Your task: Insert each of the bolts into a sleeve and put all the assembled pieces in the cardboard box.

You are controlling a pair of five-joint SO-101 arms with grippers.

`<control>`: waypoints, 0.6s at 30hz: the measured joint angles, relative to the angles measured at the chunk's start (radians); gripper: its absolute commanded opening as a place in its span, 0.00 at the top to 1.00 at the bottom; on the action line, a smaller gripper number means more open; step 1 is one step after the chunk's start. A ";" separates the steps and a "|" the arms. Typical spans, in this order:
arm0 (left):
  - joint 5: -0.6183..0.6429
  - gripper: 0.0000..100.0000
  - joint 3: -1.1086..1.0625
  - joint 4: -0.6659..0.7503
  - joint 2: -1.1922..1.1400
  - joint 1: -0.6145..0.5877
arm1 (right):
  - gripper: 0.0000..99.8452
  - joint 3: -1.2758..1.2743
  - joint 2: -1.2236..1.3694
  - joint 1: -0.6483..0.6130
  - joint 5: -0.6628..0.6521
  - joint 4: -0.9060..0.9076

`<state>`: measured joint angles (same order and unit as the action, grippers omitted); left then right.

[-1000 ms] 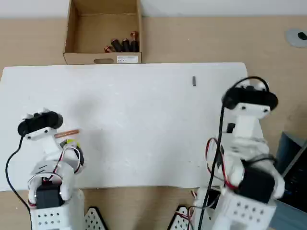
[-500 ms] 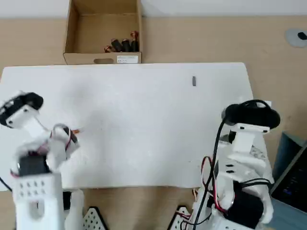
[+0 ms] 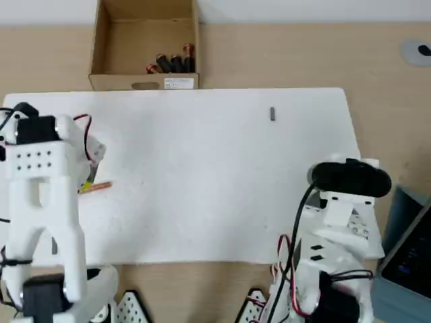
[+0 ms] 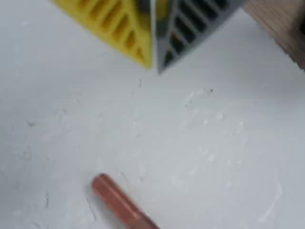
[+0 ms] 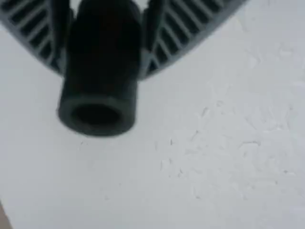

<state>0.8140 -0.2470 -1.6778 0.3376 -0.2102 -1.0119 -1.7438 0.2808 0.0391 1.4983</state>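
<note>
Copper-coloured and bare, one bolt (image 3: 97,188) lay flat on the white mat (image 3: 202,175) near its left edge, just beside the left arm (image 3: 40,171). We found the left claw (image 4: 155,62) poised near that bolt but apart from it, its yellow and grey fingers pressed together at the tips with nothing between them.

Across the mat, well apart from the bolt, the right arm (image 3: 347,195) stood by the right edge. The right claw (image 5: 100,67) was pinching a black sleeve (image 5: 98,95) over the white surface, and the sleeve's open end stuck out past the fingertips.

A small dark piece (image 3: 272,114) lay alone on the far right part of the mat; we could not tell what it was.

The cardboard box (image 3: 100,50) sat on the wooden desk (image 3: 289,57) just beyond the mat's far edge, toward the left. Inside, several assembled pieces (image 3: 172,63), dark with copper ends, were bunched together in its near right corner.
</note>
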 measured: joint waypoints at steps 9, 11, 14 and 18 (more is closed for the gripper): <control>0.061 0.93 0.003 0.000 -0.118 -0.068 | 0.99 0.000 -0.025 0.003 0.000 0.000; 0.061 0.88 0.003 0.000 -0.149 -0.080 | 0.99 0.000 -0.025 0.003 0.000 0.000; 0.061 0.86 0.003 0.002 -0.206 -0.095 | 0.99 0.000 -0.025 0.003 0.000 0.000; 0.061 0.86 0.003 0.006 -0.273 -0.103 | 0.99 0.000 -0.025 0.003 0.000 0.000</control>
<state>0.8753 -0.2440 -1.6717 0.0644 -0.3130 -1.0119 -1.7683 0.2839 0.0391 1.4983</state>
